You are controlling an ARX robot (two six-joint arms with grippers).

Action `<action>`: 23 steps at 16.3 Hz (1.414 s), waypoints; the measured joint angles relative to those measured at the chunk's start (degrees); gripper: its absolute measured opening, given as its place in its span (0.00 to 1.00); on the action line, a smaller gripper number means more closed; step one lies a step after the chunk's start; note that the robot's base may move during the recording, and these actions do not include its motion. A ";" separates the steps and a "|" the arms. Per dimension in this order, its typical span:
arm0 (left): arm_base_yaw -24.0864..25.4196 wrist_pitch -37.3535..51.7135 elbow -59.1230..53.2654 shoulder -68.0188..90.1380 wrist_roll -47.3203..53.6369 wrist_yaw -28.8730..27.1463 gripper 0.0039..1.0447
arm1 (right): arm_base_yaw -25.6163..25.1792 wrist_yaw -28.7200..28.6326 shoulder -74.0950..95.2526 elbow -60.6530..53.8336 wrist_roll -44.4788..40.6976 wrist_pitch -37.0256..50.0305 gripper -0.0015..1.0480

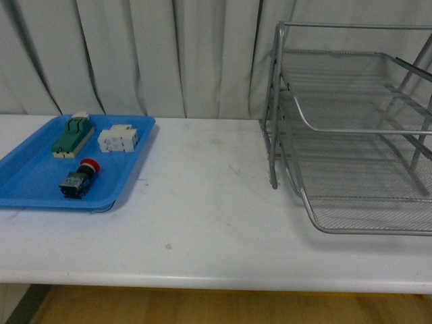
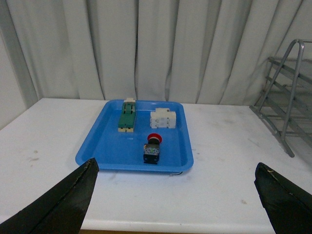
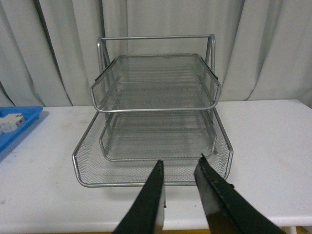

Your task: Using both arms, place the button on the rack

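The button, red cap on a black-and-bluish body, lies on its side in the blue tray at the table's left; it also shows in the left wrist view. The silver wire-mesh rack stands at the right and fills the right wrist view. Neither arm shows in the front view. My left gripper is open and empty, its fingers spread wide, short of the tray's near edge. My right gripper is slightly open and empty, its tips just before the rack's lowest tier.
In the blue tray behind the button lie a green-and-cream oblong switch and a white blocky component. White curtains hang behind the white table. The table's front edge is near both grippers.
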 joint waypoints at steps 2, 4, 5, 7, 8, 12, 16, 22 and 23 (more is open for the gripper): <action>0.00 0.00 0.00 0.00 0.00 0.00 0.94 | 0.00 0.00 0.00 0.00 0.00 0.00 0.41; 0.00 0.00 0.00 0.00 0.00 0.00 0.94 | 0.00 0.00 0.00 0.00 0.00 0.00 0.64; 0.00 0.00 0.00 0.00 -0.02 0.00 0.94 | 0.00 0.02 0.00 0.00 0.00 0.00 0.76; 0.00 0.00 0.00 0.00 0.00 0.00 0.94 | 0.00 0.02 0.00 0.00 0.02 0.00 0.96; -0.68 -4.96 1.31 0.83 -1.88 -1.95 0.94 | 0.00 0.00 0.00 0.00 0.00 0.00 0.93; 3.43 -5.64 10.67 18.16 -17.79 -2.73 0.94 | 0.00 0.00 0.00 0.00 -0.04 -0.02 0.94; 2.10 10.64 13.38 37.68 -16.46 0.00 0.94 | 0.00 0.00 0.00 0.00 -0.04 -0.02 0.94; -3.56 12.92 55.91 103.97 -10.40 1.22 0.94 | 0.00 0.00 0.00 0.00 -0.04 0.00 0.94; -3.48 10.21 60.76 108.08 -10.38 1.29 0.94 | 0.00 0.00 0.00 0.00 -0.04 0.00 0.94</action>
